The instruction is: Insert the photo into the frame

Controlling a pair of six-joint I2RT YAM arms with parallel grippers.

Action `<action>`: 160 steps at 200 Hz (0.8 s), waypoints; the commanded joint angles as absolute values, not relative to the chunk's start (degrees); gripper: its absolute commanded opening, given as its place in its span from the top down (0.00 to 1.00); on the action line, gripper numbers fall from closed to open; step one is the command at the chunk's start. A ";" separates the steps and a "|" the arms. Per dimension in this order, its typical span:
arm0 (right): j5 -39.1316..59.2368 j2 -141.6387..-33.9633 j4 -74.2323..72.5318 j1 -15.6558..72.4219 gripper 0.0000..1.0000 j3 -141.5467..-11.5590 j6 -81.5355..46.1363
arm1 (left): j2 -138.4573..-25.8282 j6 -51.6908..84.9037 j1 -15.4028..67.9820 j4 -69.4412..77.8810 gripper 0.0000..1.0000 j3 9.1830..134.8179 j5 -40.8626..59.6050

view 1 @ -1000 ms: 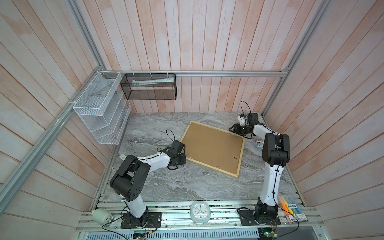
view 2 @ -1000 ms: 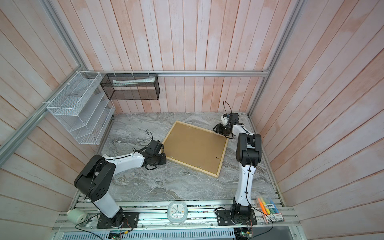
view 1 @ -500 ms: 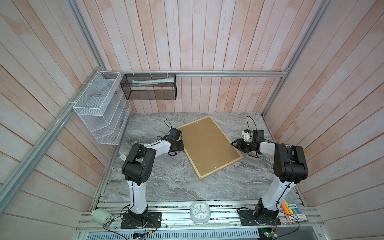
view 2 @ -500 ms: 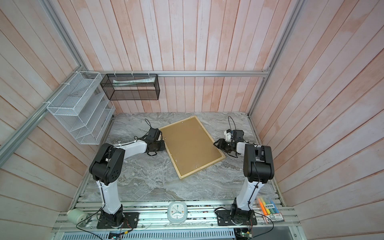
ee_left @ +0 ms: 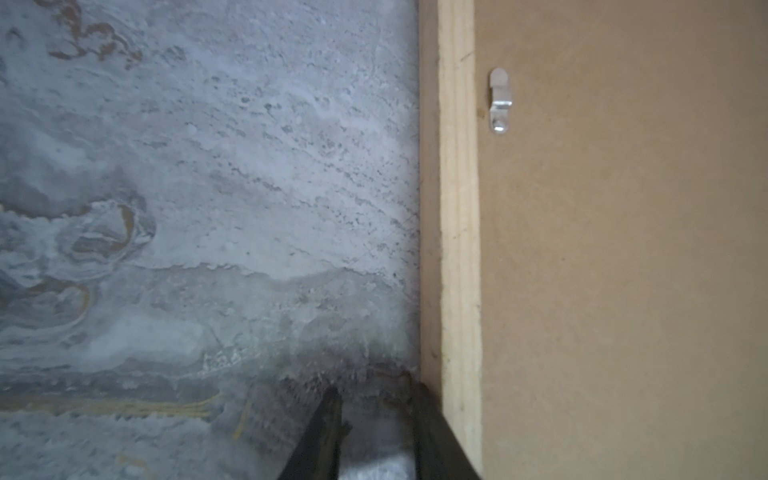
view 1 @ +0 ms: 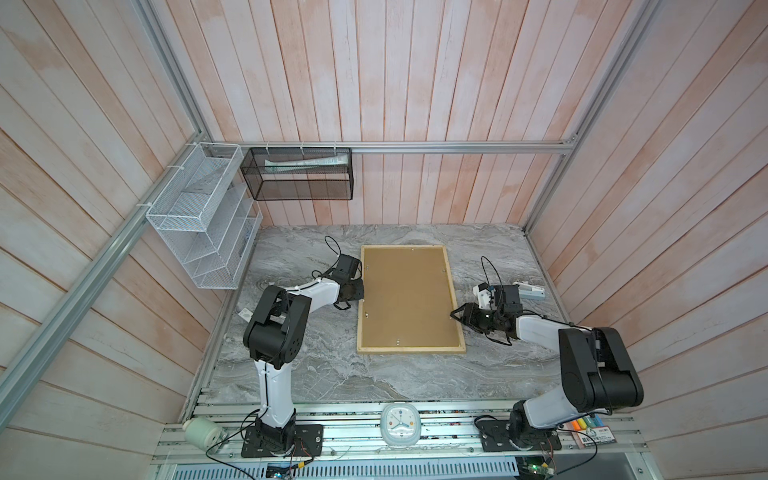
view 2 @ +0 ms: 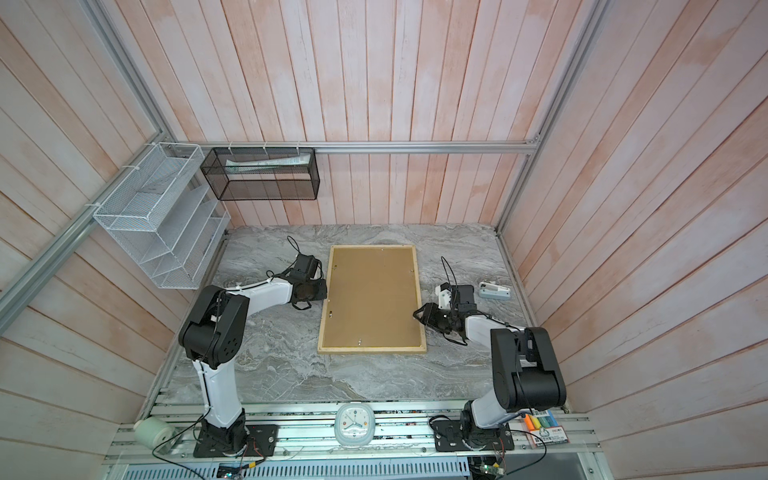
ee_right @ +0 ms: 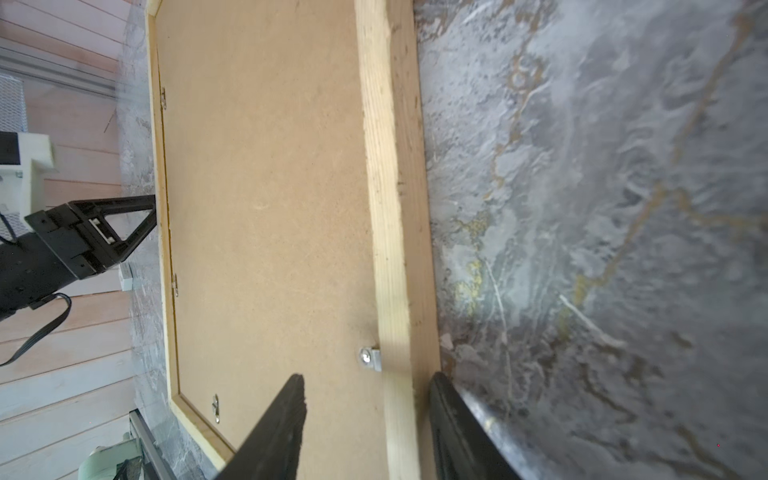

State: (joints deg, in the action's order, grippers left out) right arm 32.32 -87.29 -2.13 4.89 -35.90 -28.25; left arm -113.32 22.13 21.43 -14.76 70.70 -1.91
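A large rectangular frame of thin pale wood strips (view 1: 409,349) is laid face down near the middle of the grey marbled tabletop (view 1: 332,374), with its long sides running away from the arm bases in both top views. Its opening is filled by a plain brown backing board (view 1: 405,295), and small silver turn clips (ee_left: 500,102) are seen along the board's edges. The autumn forest photo is not seen in any view; whether it lies under the board cannot be told.

The left gripper (view 1: 362,293) is set low at the frame's left long side. In the left wrist view its black fingers (ee_left: 328,419) are held apart with only bare tabletop between them, and one finger lies against the strip's outer face. The right gripper (view 1: 454,316) is placed at the right long side, nearer the front corner. In the right wrist view its jaws are spread across the wooden strip, one finger over the board and the other outside it, and nothing is clamped.
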 commanded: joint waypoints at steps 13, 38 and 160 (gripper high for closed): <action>29.05 -84.86 0.13 5.37 0.50 -38.86 -28.72 | -109.04 21.45 22.50 -16.09 0.62 69.70 -2.79; 28.52 -84.27 -0.26 5.37 0.50 -39.03 -29.26 | -109.30 20.73 22.46 -16.19 0.62 71.12 -2.64; 30.63 -87.19 -2.81 7.45 0.50 -42.04 -30.41 | -113.54 19.94 23.06 -14.29 0.63 73.39 1.14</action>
